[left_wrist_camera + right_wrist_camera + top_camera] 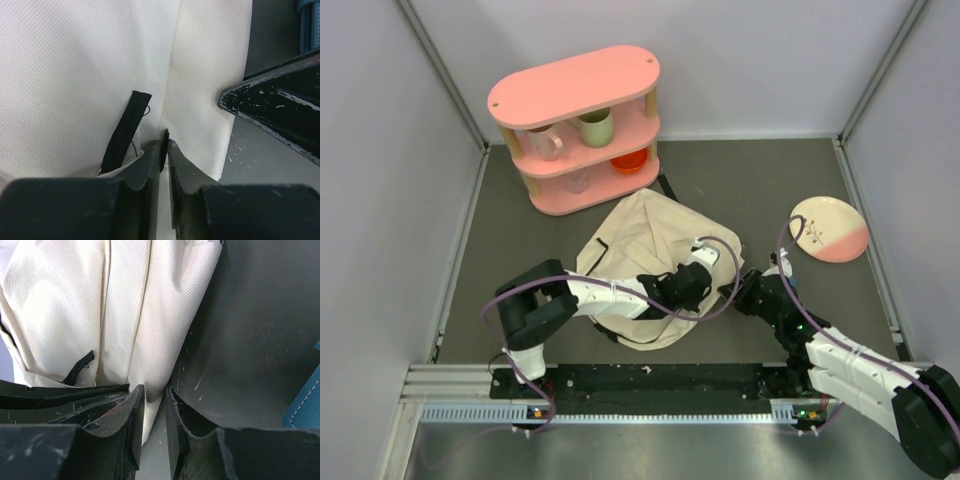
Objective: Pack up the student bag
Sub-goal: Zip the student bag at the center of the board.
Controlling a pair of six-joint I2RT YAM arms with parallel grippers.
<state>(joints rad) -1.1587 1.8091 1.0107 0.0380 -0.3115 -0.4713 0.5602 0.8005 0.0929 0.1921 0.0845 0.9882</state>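
- The left claw (164,139) is nearly closed, pinching a thin black tab of the student bag (635,235); the right claw (154,395), narrowly parted, nips its edge.
- The bag lies slumped mid-way across the surface (720,190), apparently unopened, so packing seems barely begun.
- Beyond, the plate (830,228) and the pink shelf (575,85) of mugs (597,128) remain unpacked.

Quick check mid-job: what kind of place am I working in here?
Looks like a lab test cell, not a real room: plain grey walls box in the table, a metal rail runs along its near edge, and the pink shelf, plate and bag look staged.
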